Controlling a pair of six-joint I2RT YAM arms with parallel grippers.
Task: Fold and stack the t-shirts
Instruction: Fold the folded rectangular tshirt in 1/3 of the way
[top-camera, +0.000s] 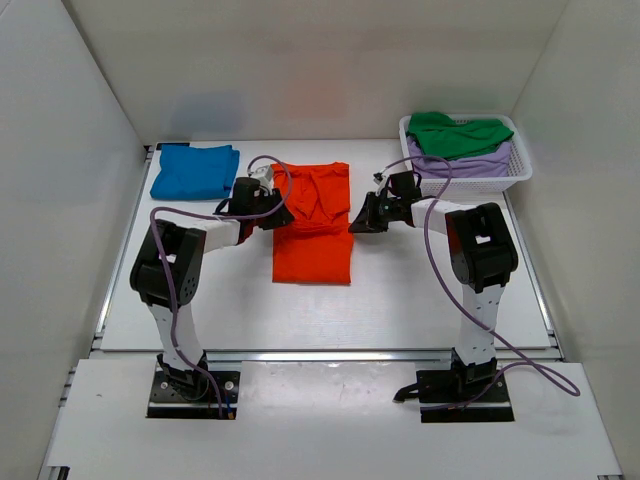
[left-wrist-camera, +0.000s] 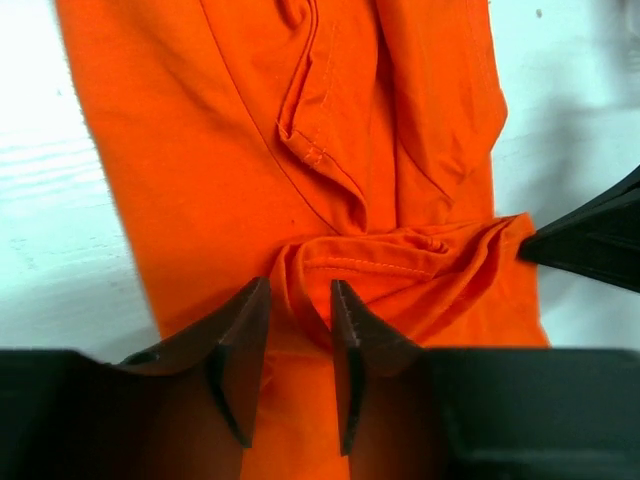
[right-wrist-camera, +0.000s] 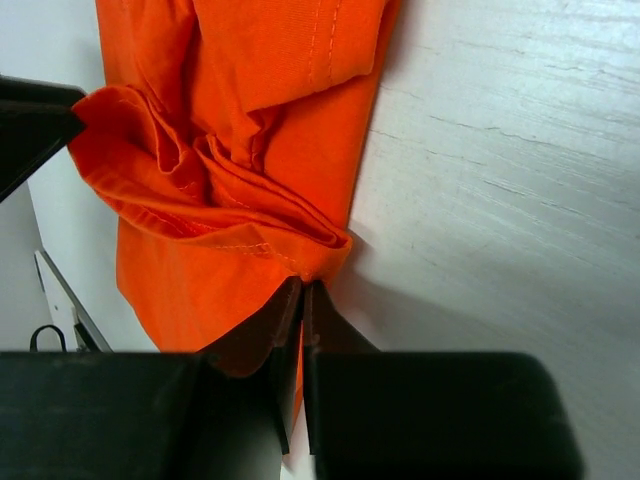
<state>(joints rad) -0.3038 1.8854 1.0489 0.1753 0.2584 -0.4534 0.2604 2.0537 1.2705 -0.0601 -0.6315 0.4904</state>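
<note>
The right claw (right-wrist-camera: 303, 284) is clenched on the orange t-shirt (top-camera: 313, 245). Its two fingers are pressed almost together on the shirt's right edge, where the cloth is gathered into a small point. The left claw (left-wrist-camera: 300, 284) sits at the opposite, left edge. Its jaws stand a narrow gap apart with a fold of orange cloth lying between the tips. Whether that fold is truly pinched cannot be told.

Between the two claws the cloth is bunched into a creased ridge that runs across the shirt from one tip to the other. The shirt itself lies in the middle of the white surface (top-camera: 420, 300). Its nearer half is flat and smooth, and its farther half is rumpled, with a stitched hem folded over.

Farther back on the left, the blue t-shirt (top-camera: 195, 172) lies folded near the surface's back corner, apart from the orange one. At the far right stands a white lattice basket (top-camera: 518, 172). It holds the lavender t-shirt (top-camera: 470, 162), with the green t-shirt (top-camera: 455, 132) heaped on top.
</note>
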